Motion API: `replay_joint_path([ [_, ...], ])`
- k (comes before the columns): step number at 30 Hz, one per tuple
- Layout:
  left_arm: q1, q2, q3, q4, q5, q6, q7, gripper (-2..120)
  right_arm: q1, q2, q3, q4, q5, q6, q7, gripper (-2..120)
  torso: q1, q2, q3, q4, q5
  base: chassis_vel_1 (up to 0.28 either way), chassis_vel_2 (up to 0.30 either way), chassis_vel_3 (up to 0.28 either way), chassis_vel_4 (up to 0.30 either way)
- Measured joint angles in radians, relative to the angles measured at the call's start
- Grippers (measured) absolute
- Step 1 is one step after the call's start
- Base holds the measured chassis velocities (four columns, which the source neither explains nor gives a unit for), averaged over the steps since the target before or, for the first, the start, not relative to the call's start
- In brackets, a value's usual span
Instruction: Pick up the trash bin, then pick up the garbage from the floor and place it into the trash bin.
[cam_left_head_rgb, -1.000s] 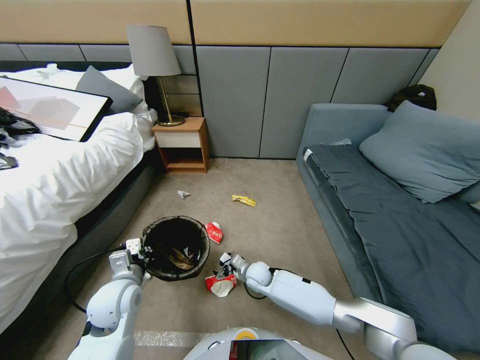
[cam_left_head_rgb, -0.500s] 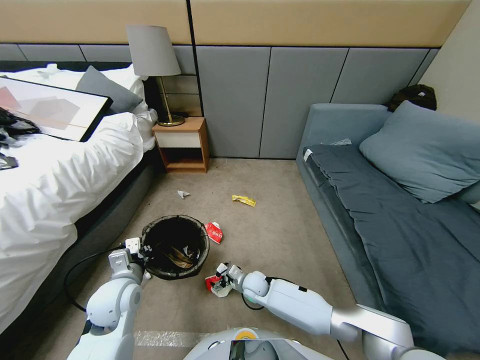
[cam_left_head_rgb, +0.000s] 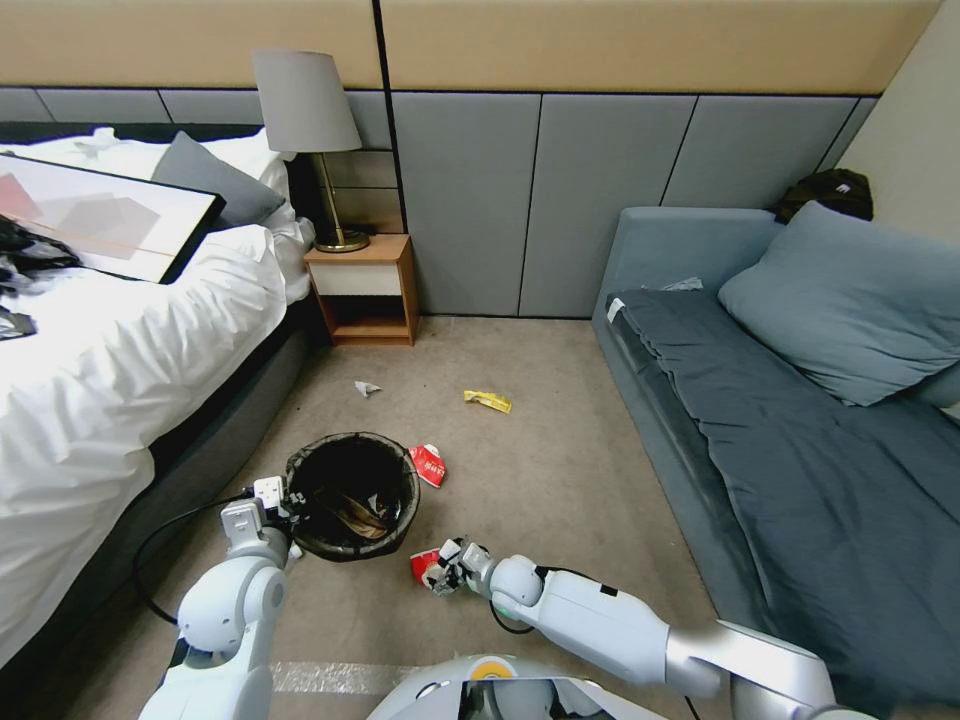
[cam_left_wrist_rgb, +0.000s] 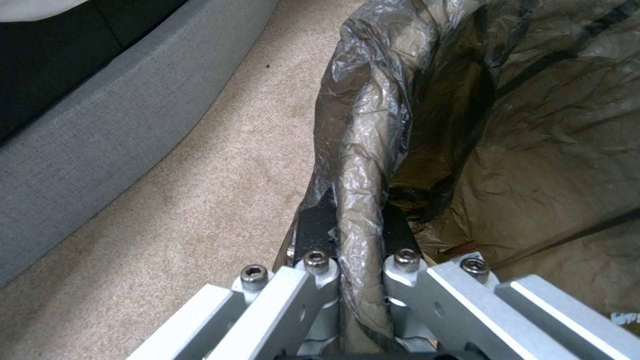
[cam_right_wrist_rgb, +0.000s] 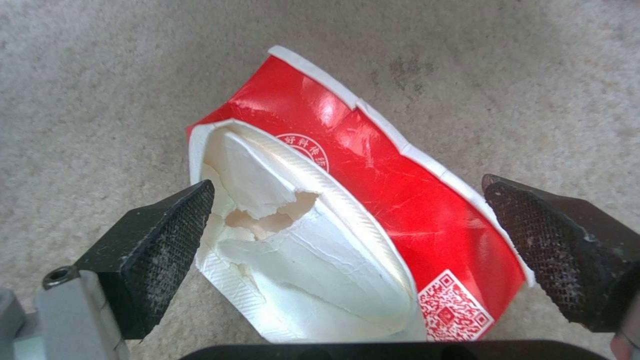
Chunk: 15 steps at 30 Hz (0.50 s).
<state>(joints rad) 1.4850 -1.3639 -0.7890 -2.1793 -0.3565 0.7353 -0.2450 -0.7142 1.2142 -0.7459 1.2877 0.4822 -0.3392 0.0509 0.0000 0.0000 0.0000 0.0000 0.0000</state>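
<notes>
The trash bin (cam_left_head_rgb: 352, 493), a small round bucket lined with a dark bag, stands on the carpet beside the bed. My left gripper (cam_left_head_rgb: 276, 497) is shut on its near-left rim; in the left wrist view the left gripper (cam_left_wrist_rgb: 358, 240) pinches the bag-wrapped rim (cam_left_wrist_rgb: 363, 150). Garbage lies around: a crushed red-and-white wrapper (cam_left_head_rgb: 424, 564) right of the bin, another red one (cam_left_head_rgb: 428, 465), a yellow one (cam_left_head_rgb: 487, 401) and a pale scrap (cam_left_head_rgb: 367, 388). My right gripper (cam_left_head_rgb: 441, 573) is open just over the crushed wrapper (cam_right_wrist_rgb: 400, 200), its pads (cam_right_wrist_rgb: 170, 220) on either side.
A bed (cam_left_head_rgb: 110, 370) borders the left and a grey sofa (cam_left_head_rgb: 800, 430) the right. A wooden nightstand (cam_left_head_rgb: 365, 290) with a lamp (cam_left_head_rgb: 310, 130) stands at the back wall. A black cable (cam_left_head_rgb: 150, 545) trails on the floor by the left arm.
My right gripper has moved nearer and down onto the crushed red-and-white wrapper, now straddling it. The left gripper and bin have stayed put.
</notes>
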Motion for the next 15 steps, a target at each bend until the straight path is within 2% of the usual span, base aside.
replay_joint_path([
  [13, 0.000, 0.002, -0.006, 0.005, 0.000, 0.000, 0.002, 0, -0.009, 0.012, 0.003, -0.045, -0.002, 0.019, -0.011, 99, 0.000, 0.000, 0.000, 0.0000, 0.0000, 0.000, 0.000, 0.000, 0.000],
  [15, 0.001, 0.001, -0.006, 0.005, 0.000, 0.000, 0.002, 0, -0.013, 0.020, 0.012, -0.066, 0.003, 0.025, -0.016, 88, 0.000, 0.000, 0.000, 0.0000, 0.0000, 0.000, 0.000, 0.000, 0.000],
])
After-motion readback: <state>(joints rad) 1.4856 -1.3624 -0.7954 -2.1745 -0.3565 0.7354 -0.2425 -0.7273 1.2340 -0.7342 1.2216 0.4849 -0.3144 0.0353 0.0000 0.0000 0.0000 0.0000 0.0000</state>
